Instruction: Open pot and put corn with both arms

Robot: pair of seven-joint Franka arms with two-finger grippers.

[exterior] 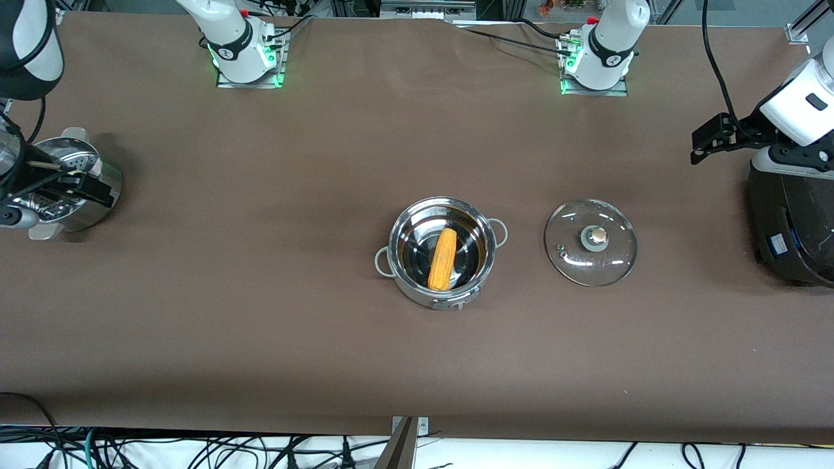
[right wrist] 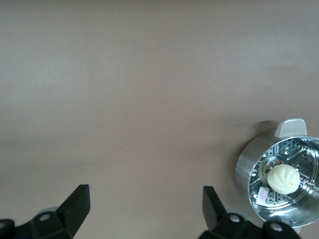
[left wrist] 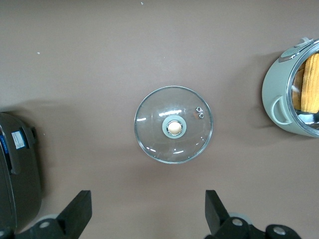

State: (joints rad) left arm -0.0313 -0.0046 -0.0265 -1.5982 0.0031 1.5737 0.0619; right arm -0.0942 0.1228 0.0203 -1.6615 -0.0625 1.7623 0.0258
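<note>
The steel pot [exterior: 423, 296] stands uncovered at the middle of the table. The yellow-orange corn [exterior: 443, 258] lies inside it. The glass lid [exterior: 591, 242] lies flat on the table beside the pot, toward the left arm's end. My left gripper [exterior: 697, 148] is open and empty, raised near the rice cooker. In the left wrist view, my left gripper [left wrist: 148, 211] looks down on the lid [left wrist: 173, 124], with the pot [left wrist: 271, 94] and corn [left wrist: 310, 84] at the edge. My right gripper [exterior: 71, 185] is open and empty, raised by the steamer basket; it also shows in the right wrist view [right wrist: 146, 209].
A perforated steel steamer basket [exterior: 107, 179] with a pale bun [right wrist: 283, 179] in it stands at the right arm's end of the table. A big black rice cooker [exterior: 791, 221] stands at the left arm's end. Brown table surface surrounds the pot and lid.
</note>
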